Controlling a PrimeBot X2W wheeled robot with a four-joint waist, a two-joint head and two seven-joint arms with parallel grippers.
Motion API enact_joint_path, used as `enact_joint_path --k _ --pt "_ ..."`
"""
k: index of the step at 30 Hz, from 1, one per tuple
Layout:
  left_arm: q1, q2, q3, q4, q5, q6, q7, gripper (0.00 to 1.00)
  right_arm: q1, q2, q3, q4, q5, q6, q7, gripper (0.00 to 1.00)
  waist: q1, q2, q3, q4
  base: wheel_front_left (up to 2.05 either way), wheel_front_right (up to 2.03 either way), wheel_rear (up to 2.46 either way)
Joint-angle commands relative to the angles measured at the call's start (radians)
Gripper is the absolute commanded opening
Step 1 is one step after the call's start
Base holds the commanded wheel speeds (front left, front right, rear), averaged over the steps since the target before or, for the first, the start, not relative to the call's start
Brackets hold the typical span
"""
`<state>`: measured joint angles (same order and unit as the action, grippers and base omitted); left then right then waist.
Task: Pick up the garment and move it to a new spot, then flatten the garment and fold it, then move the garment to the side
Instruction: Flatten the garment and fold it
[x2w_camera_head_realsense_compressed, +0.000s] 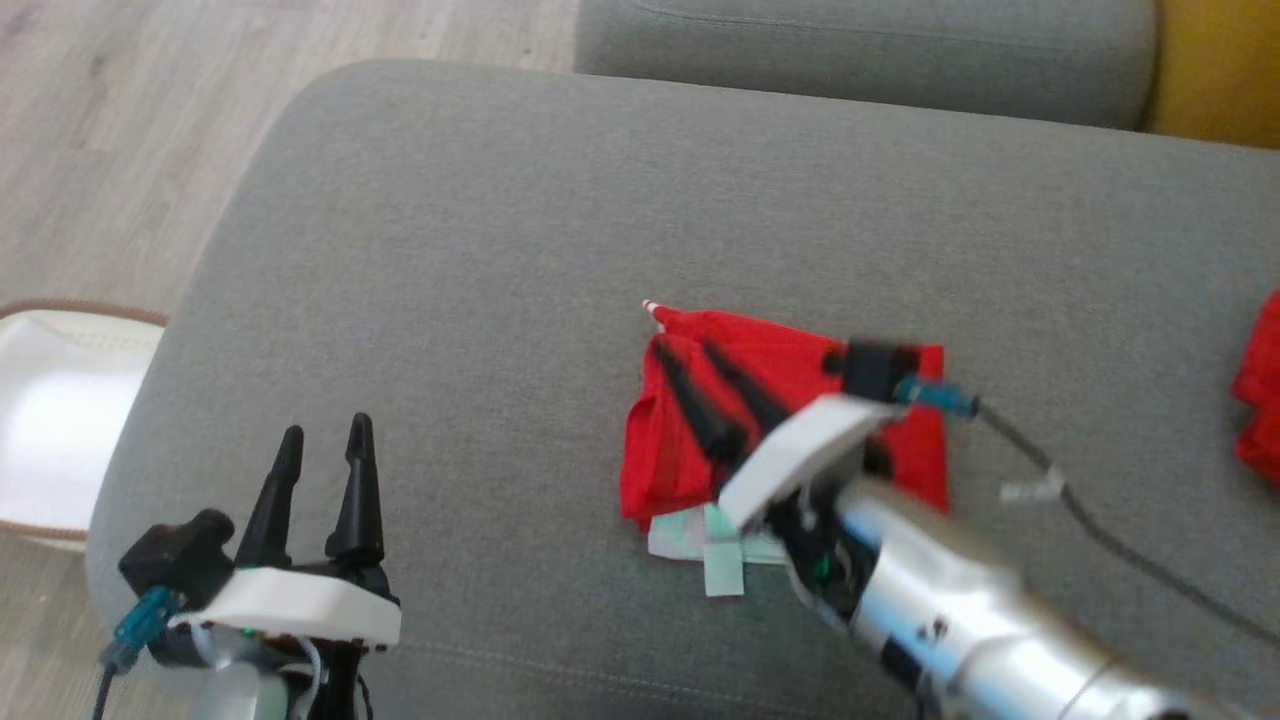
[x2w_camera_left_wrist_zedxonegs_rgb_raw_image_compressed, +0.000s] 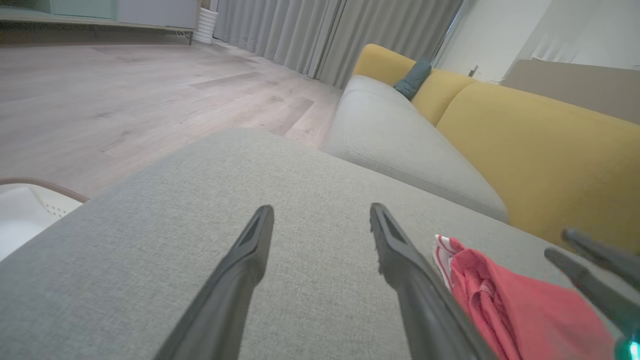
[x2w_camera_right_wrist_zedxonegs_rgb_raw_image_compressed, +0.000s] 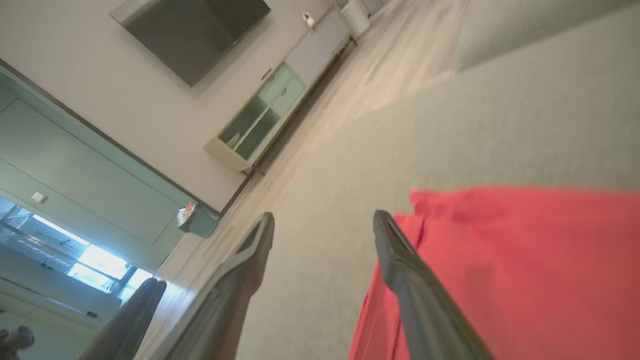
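1. Red garment (x2w_camera_head_realsense_compressed: 790, 355) lies folded on grey cushion (x2w_camera_head_realsense_compressed: 600, 200); open cushion left & beyond it, edges well off.
2. R pincer (x2w_camera_head_realsense_compressed: 688, 352) released, fingers spread over garment.
3. L pincer (x2w_camera_head_realsense_compressed: 325, 430) released, well left of garment.

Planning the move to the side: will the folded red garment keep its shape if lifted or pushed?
Probably not: the red garment looks thin and floppy, bunched at one edge, so it would likely sag when lifted. The woven grey cushion may grip it, so pushing could rumple the folds.
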<state>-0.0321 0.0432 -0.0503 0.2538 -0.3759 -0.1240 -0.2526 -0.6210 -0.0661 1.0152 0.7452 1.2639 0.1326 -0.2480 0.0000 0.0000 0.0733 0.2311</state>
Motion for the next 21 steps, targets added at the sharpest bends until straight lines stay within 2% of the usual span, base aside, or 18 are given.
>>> enact_joint_path --k 1,6,10,14,18,21 --pt "-0.043 0.007 0.035 -0.039 -0.004 -0.002 -0.009 1.00 -0.042 0.016 -0.025 -0.016 -0.034 -0.002 -0.014 1.00 0.0000 0.0000 -0.001 -0.014 0.00 0.00 0.00" --pt "-0.043 0.007 0.041 -0.067 -0.016 0.002 -0.009 1.00 -0.073 0.016 -0.190 0.024 -0.313 -0.002 -0.014 1.00 0.0000 0.0000 -0.009 -0.055 0.00 0.00 0.00" --pt "-0.044 0.007 0.039 -0.097 -0.026 0.012 -0.009 1.00 -0.034 0.016 -0.389 0.000 -0.591 -0.002 -0.014 1.00 0.0000 0.0000 -0.014 -0.087 0.00 0.00 0.00" --pt "-0.054 0.007 0.030 -0.122 -0.032 0.020 -0.009 1.00 0.072 0.015 -0.598 -0.108 -0.861 -0.002 -0.014 1.00 0.0000 0.0000 -0.013 -0.116 0.00 0.00 0.00" --pt "-0.066 0.007 0.024 -0.141 -0.034 0.029 -0.009 1.00 0.205 0.015 -0.754 -0.251 -1.028 -0.002 -0.014 1.00 0.0000 0.0000 -0.009 -0.141 0.00 0.00 0.00" --pt "-0.068 0.007 0.024 -0.152 -0.033 0.036 -0.009 1.00 0.289 0.015 -0.814 -0.342 -1.097 -0.002 -0.014 1.00 0.0000 0.0000 -0.007 -0.157 0.00 0.00 0.00"
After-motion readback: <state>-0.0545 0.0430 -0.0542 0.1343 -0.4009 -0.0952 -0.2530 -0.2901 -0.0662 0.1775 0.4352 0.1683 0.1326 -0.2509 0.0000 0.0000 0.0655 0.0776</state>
